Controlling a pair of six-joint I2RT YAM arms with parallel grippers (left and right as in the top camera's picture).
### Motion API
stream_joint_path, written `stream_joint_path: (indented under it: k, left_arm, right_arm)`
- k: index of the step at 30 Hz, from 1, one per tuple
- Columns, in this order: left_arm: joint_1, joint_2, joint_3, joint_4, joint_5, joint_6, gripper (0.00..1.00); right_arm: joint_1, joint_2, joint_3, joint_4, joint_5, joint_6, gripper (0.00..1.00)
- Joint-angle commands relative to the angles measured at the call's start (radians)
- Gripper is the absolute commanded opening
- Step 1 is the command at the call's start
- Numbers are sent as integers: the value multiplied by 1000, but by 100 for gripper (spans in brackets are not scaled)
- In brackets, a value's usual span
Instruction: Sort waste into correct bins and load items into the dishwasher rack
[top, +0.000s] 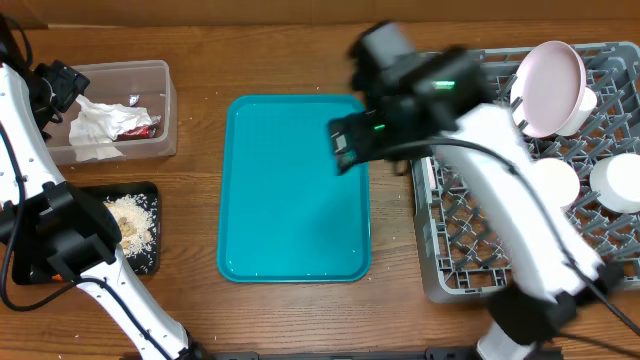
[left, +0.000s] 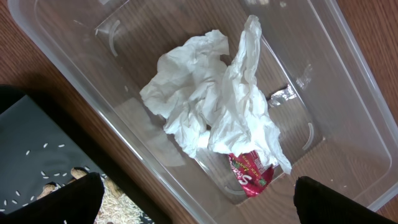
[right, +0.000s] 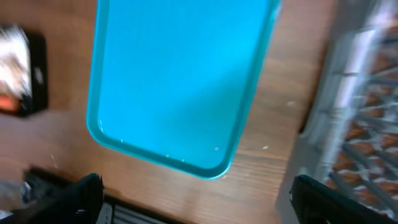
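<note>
The clear tub (top: 160, 80) stands at the back left and holds crumpled white napkins (top: 95, 125) and a red-and-white wrapper (top: 137, 128). My left gripper (top: 55, 88) hovers open and empty over the tub's left end. The left wrist view shows the napkins (left: 211, 106), the wrapper (left: 252, 174) and my open jaws (left: 199, 205). The black tray (top: 145, 260) holds beige food scraps (top: 132, 220). My right gripper (top: 345, 140) is open and empty above the teal tray's right edge, beside the grey dishwasher rack (top: 450, 270). The rack holds a pink plate (top: 550, 85) and two white bowls (top: 555, 180) (top: 618, 180).
The teal serving tray (top: 295, 190) lies bare in the middle; it also shows in the right wrist view (right: 180, 74), with the rack (right: 360, 124) to its right. The black tray's corner (left: 31, 149) lies beside the tub. Bare wood lies between tray and rack.
</note>
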Motion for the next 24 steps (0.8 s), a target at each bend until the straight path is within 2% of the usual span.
stream_joint_path:
  k: [1,8,15,20,24]
  left_arm:
    - [-8,-13,-3,1,-13,-6,100]
    - [-8,-13,-3,1,-13,-6,100]
    - [-8,-13,-3,1,-13,-6,100]
    - [-8,-13,-3,1,-13,-6,100]
    - [-8,-13,-3,1,-13,-6,100]
  right_arm:
    - [-74,-139,3,1,24,10,100]
    - [-148,-204,3,42,71,-98,100]
    - [-157,-271,-63,237,56,-220,100]
    - [-221,-415,-323,391,5,-226,100]
    - [-300,-605,-646,623,-118,-226,100]
